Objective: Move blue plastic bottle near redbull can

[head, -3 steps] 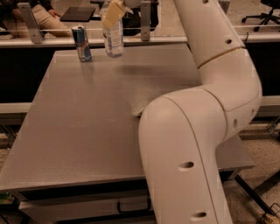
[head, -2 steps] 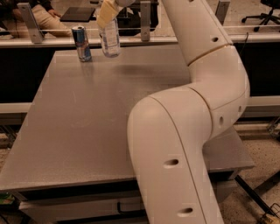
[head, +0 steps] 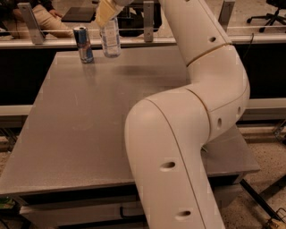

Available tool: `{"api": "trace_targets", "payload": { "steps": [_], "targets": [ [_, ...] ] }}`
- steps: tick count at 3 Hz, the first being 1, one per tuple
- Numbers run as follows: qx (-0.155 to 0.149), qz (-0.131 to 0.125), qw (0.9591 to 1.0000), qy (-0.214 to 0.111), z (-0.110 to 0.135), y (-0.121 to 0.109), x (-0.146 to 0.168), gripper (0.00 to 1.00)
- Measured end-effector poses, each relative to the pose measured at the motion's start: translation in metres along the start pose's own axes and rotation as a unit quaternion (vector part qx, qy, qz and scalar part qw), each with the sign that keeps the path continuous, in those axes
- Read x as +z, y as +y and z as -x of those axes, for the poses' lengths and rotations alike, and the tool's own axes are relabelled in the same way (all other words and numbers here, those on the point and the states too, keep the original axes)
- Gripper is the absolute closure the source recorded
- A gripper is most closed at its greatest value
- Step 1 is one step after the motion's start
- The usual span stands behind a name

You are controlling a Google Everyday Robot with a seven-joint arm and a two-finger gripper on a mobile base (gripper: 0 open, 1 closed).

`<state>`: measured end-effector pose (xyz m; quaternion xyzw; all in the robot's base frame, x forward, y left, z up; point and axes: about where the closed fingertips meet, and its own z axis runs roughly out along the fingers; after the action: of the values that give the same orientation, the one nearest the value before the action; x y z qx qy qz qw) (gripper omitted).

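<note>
The white arm [head: 178,147] comes up from the near side, bends at a big elbow on the right, then reaches back to the far left. The gripper [head: 106,19] is at the far left end, its cream fingers [head: 103,13] clasping the top of the blue plastic bottle [head: 111,42].

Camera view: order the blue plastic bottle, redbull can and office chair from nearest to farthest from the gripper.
The gripper sits top left, above the table's far edge.
1. blue plastic bottle, gripped right under it.
2. redbull can, beside the bottle, picture-left.
3. office chair, top right, beyond the table.
</note>
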<state>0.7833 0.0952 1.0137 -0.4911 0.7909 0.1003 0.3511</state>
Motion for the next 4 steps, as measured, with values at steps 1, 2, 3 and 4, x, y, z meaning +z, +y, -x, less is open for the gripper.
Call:
{"api": "trace_targets", "payload": {
  "steps": [1, 2, 3, 4],
  "targets": [
    [0.018, -0.029, 0.9994, 0.001, 0.006, -0.01, 0.006, 1.0],
    [0.044, -0.066, 0.9968, 0.001, 0.015, -0.021, 0.02, 1.0],
    [0.062, -0.081, 0.9948, 0.006, 0.016, -0.02, 0.031, 1.0],
    [0.079, -0.071, 0.9943, 0.011, 0.012, -0.01, 0.043, 1.0]
  ]
}}
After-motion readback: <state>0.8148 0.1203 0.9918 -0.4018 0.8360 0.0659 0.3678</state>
